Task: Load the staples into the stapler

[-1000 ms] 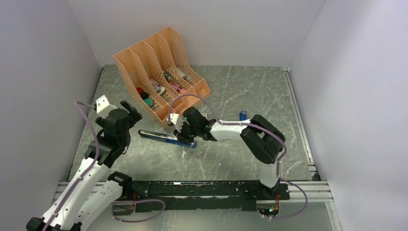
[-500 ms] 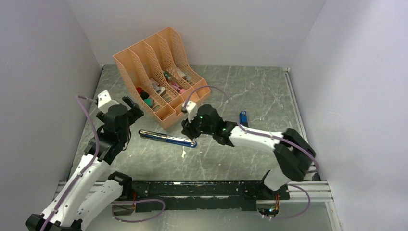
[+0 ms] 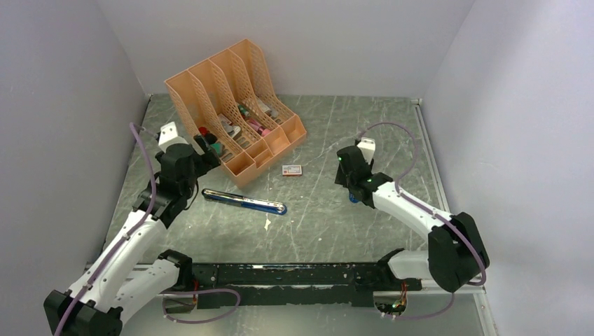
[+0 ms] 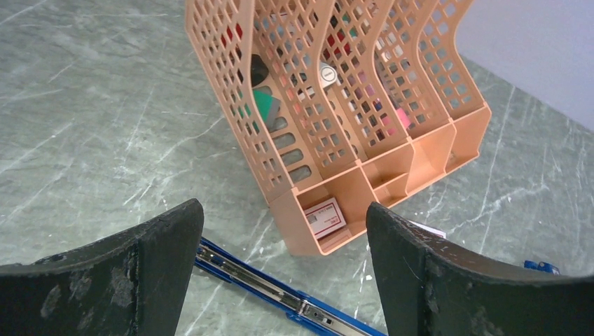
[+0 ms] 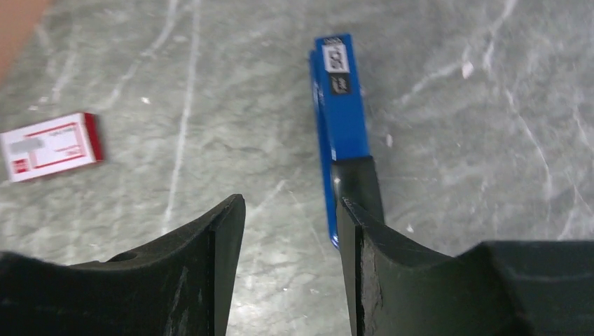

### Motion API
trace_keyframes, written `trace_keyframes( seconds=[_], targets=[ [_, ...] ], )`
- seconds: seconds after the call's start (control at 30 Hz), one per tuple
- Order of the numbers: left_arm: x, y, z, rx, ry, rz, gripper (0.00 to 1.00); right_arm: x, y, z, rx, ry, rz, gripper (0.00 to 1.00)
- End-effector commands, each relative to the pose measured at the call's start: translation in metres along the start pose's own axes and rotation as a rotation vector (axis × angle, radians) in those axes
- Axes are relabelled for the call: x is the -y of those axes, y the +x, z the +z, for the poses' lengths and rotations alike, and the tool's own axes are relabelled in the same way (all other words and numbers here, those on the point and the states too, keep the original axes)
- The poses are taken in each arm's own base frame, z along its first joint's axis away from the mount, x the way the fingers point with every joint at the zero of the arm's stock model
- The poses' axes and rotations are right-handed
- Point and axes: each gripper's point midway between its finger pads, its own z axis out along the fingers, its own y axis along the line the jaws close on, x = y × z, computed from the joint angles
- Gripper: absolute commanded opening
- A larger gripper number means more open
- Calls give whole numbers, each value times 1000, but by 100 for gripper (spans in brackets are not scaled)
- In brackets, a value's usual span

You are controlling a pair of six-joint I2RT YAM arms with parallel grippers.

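Left end effector [image 4: 284,213] gapes wide above the stapler [image 3: 244,201]. Right end effector [image 5: 291,206] stands half open beside a blue item [image 5: 341,105].

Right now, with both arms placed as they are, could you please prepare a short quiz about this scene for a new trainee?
1. How many compartments does the orange organizer have?
2. True or false: the left claw is shut on the stapler.
3. Which thing lies nearest to the right claw?
A. the small blue object
B. the orange organizer
C. the stapler

Key:
1. Four.
2. False. It is open and above the table, with nothing in it.
3. A. It lies on the table just beside one finger.
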Motion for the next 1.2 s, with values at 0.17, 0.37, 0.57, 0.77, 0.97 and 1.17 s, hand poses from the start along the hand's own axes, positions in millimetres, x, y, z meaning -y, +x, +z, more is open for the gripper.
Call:
trace_keyframes(
  seconds=[0.17, 0.37, 0.57, 0.77, 0.97, 1.17],
  targets=[
    [29, -20, 1, 25, 111, -2, 90, 50, 36, 18, -110, 140, 80, 55],
    [33, -15, 5, 4, 126, 13, 89, 54, 43, 31, -150, 131, 72, 55],
    [39, -9, 6, -18, 161, 16, 88, 46, 38, 36, -137, 89, 50, 32],
    [53, -18, 2, 29, 260, 101, 87, 20, 7, 25, -3, -101, -38, 7],
    [84, -19, -12, 90, 500, 329, 89, -45, -7, -4, 118, -461, -267, 4],
    [114, -9, -45, 132, 791, 535, 89, -106, 16, -55, 305, -823, -735, 1]
  ],
)
